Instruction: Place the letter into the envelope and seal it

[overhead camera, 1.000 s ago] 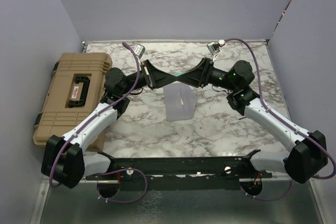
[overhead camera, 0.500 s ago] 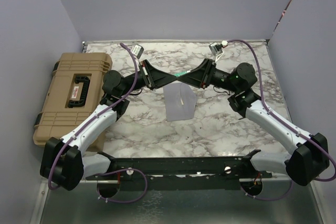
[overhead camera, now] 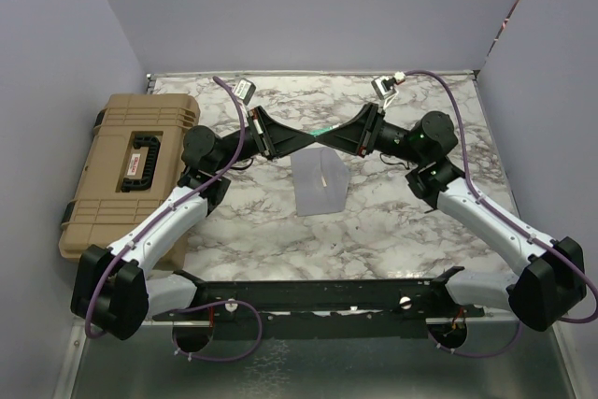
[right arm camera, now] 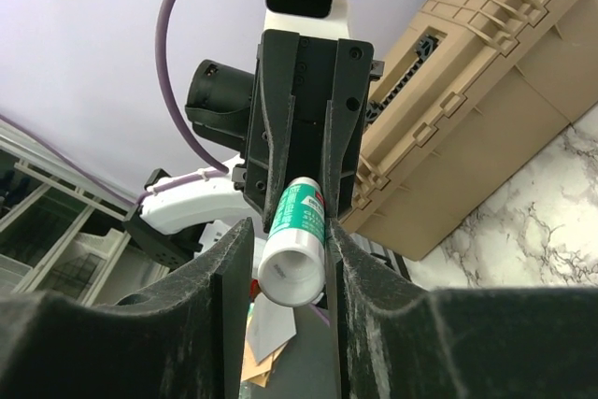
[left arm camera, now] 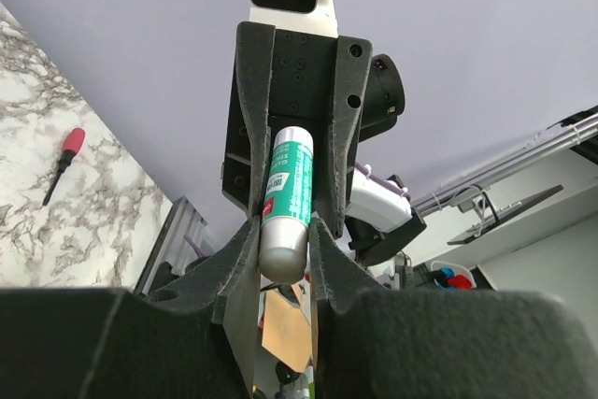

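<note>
A green-and-white glue stick (overhead camera: 322,132) hangs in the air between both arms, above the far middle of the table. My left gripper (left arm camera: 283,231) is shut on its silver-grey end (left arm camera: 283,242). My right gripper (right arm camera: 290,235) has its fingers around the white end (right arm camera: 291,273), still part open and not yet gripping it. Below them the light-grey envelope (overhead camera: 318,184) lies flat on the marble. In the wrist views tan and grey sheets show in the background, off the table.
A big tan hard case (overhead camera: 131,165) stands along the left edge of the table. A red-handled screwdriver (left arm camera: 64,158) lies on the marble. Purple walls close in the left, back and right sides.
My right gripper's jaws have closed in on the white end of the glue stick. The left gripper has kept its hold and barely moved.
</note>
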{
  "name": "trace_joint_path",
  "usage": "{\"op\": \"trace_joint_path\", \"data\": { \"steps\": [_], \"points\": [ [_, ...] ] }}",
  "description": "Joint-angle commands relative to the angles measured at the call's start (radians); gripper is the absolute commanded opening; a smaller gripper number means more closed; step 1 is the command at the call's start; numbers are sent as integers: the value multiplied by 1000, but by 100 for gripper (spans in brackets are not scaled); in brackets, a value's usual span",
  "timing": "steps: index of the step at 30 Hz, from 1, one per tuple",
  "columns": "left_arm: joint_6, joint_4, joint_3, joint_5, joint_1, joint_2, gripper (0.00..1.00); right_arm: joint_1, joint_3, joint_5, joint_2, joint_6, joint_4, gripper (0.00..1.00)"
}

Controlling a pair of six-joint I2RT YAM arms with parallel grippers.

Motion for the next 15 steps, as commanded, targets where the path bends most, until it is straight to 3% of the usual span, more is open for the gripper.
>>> {"op": "trace_joint_path", "data": {
  "steps": [1,15],
  "points": [
    [44,-36,-15,-34,-6,6,0,8,55,-23,-16,36,21,38],
    [153,-80,-2,-37,-13,1,0,7,104,-4,-21,-2,-176,32]
  ]
}}
